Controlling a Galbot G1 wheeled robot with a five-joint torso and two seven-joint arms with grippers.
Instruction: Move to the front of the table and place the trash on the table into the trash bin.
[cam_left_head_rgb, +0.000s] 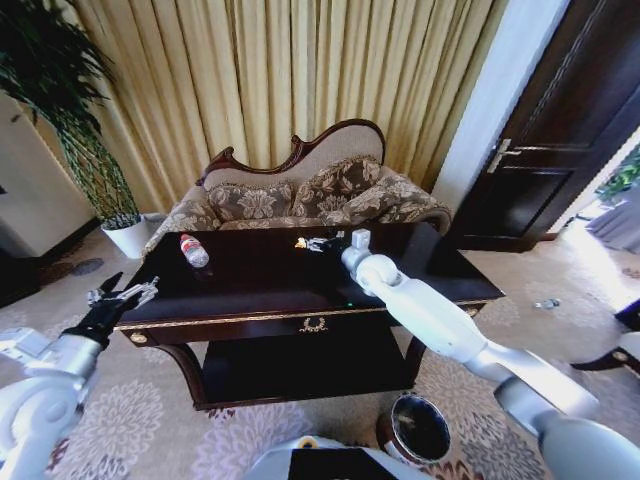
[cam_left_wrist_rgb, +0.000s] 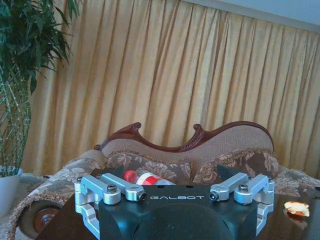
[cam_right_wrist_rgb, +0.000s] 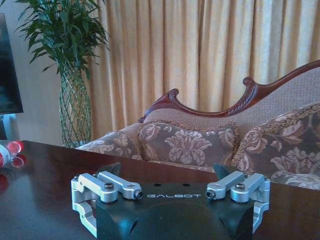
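trash bin (cam_left_head_rgb: 417, 428) on the carpet, beside the right arm's elbow. left gripper (cam_left_head_rgb: 122, 294) at the table (cam_left_head_rgb: 250, 290) corner, fingers apart. right gripper (cam_left_head_rgb: 322, 243) far across the tabletop, fingers apart, trash (cam_left_head_rgb: 300, 242) just beyond its tips.

Before you stands the table (cam_left_head_rgb: 420, 262), a sofa (cam_left_head_rgb: 300, 190) behind it and a plant (cam_left_head_rgb: 70, 110) off to its left. A bottle (cam_left_head_rgb: 193, 250) lies on its left part, the trash (cam_left_head_rgb: 300, 242) near its back edge at centre; the bin (cam_left_head_rgb: 415, 430) sits on the floor in front, to the right
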